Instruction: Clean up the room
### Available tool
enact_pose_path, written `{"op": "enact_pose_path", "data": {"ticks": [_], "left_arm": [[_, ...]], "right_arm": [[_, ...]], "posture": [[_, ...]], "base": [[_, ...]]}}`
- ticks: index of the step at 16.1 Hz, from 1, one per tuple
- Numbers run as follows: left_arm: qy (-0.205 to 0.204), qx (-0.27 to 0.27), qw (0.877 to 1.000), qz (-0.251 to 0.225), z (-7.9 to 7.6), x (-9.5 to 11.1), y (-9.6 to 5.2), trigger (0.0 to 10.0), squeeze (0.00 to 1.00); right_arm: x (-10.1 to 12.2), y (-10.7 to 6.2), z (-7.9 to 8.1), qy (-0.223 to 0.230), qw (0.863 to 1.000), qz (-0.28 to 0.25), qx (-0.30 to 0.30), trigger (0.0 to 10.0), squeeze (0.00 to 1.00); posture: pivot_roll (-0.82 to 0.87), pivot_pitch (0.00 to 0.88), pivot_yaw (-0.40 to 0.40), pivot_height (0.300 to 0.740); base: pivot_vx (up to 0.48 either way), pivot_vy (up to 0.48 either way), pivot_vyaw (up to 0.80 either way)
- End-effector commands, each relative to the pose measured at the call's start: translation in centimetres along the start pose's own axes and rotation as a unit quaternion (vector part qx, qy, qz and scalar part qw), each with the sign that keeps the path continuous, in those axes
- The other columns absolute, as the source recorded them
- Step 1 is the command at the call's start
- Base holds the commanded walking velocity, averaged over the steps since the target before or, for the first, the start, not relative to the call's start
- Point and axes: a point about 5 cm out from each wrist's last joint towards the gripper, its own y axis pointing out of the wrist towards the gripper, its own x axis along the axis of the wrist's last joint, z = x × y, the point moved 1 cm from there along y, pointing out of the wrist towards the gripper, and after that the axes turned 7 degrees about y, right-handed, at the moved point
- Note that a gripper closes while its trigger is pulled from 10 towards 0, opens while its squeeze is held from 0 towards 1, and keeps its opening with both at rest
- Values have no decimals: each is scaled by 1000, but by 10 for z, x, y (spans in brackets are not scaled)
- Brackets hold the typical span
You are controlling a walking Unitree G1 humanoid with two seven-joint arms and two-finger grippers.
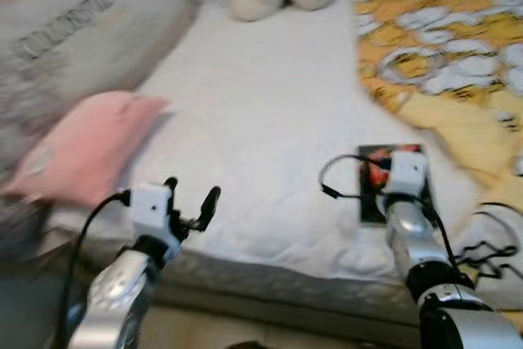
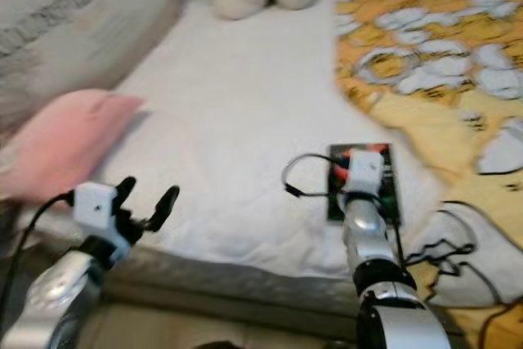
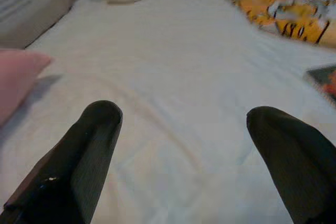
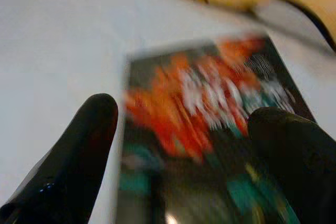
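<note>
The right gripper [image 4: 184, 145] was poised directly over a thin dark book [image 4: 210, 145] with an orange and teal cover, its two black fingers spread wide, one to each side of the cover, and not yet touching it. The book lay flat on the white bed sheet [image 1: 261, 120], immediately beneath and ahead of this gripper, near the front edge of the mattress. A yellow patterned blanket [image 1: 441, 46] lay just beyond it, on the outer side of the right arm.

Risks noted:
- The book was flat against soft bedding; closing fingers could pinch sheet along with the cover, or slide over it without purchase.
- The book appeared nearly as wide as the finger spread; a slight misalignment could land a fingertip on the cover and push it away.
- A black cable [image 1: 490, 247] lay beside the right arm and could snag if the arm swept outward.

Orientation: the book's long axis ran away from the gripper toward the head of the bed, roughly in line with the right forearm. The right wrist view was blurred, so which end was the cover's top could not be confirmed.

The left gripper [image 1: 193, 202] hovered over the sheet with fingers apart, holding nothing, a pink pillow [image 1: 82, 149] off to its outer side.
</note>
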Motion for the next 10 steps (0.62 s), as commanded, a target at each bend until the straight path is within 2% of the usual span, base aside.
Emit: {"op": "enact_pose_path", "data": {"ticks": [1,4,5,6,8,10], "left_arm": [[8,5,1000,11,8,2,-7,10000,0],[15,6,999,29,15,3,-19,10000,0],[15,6,999,36,15,3,-23,10000,0],[14,5,999,40,14,3,-26,10000,0],[6,-3,999,52,6,1,-30,10000,0],[2,-4,999,54,5,0,-31,10000,0]], "right_arm": [[-1,0,-7,-6,999,-8,-36,10000,20],[-4,-2,-20,-31,996,-12,-77,10000,24],[-3,-2,-30,-44,994,-19,-99,10000,27],[-3,-3,-35,-49,992,-21,-112,10000,31],[0,-4,-60,-73,984,-28,-162,10000,31],[-5,-5,-67,-66,984,-12,-165,10000,31]], "posture": [[73,81,260,740],[95,109,276,740],[98,121,281,740],[96,121,279,740],[86,117,270,740],[85,115,269,740]], "base": [[0,0,0],[0,0,0],[0,0,0],[0,0,0],[0,0,0],[0,0,0]]}}
